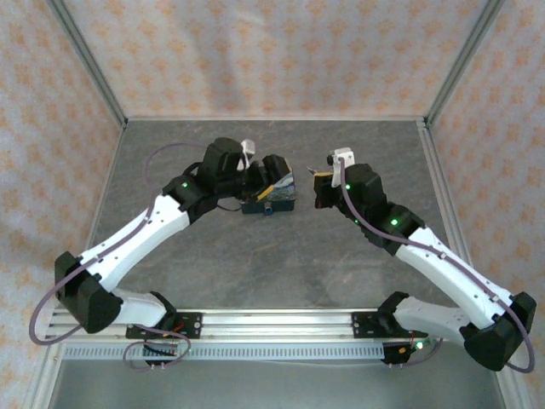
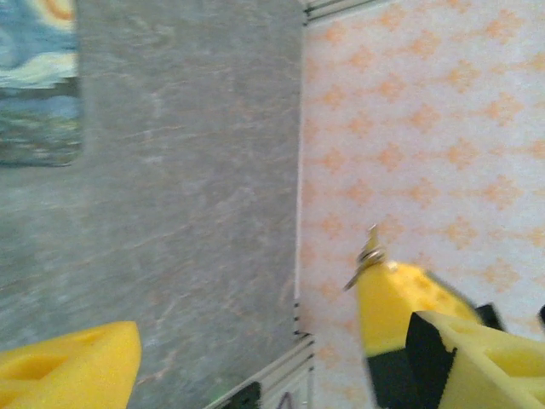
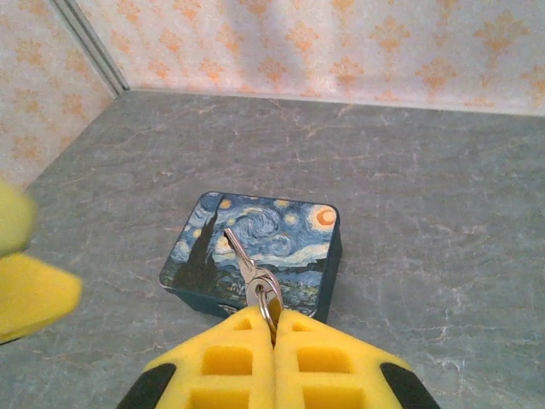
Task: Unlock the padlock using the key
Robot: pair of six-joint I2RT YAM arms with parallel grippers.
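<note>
The key is a small silvery piece on a ring. My right gripper is shut on that ring, and the blade points up and left over the dark blue starry-print tin. From above, the right gripper hangs just right of the tin. My left gripper hovers over the tin, its yellow fingers spread wide with nothing between them. In the left wrist view the key sticks out of the right gripper's yellow tip. The small blue padlock shows on the tin's front wall.
The grey marbled tabletop is bounded by patterned walls with metal corner posts. An aluminium rail carrying both arm bases runs along the near edge. One yellow finger of the left gripper shows over the tin.
</note>
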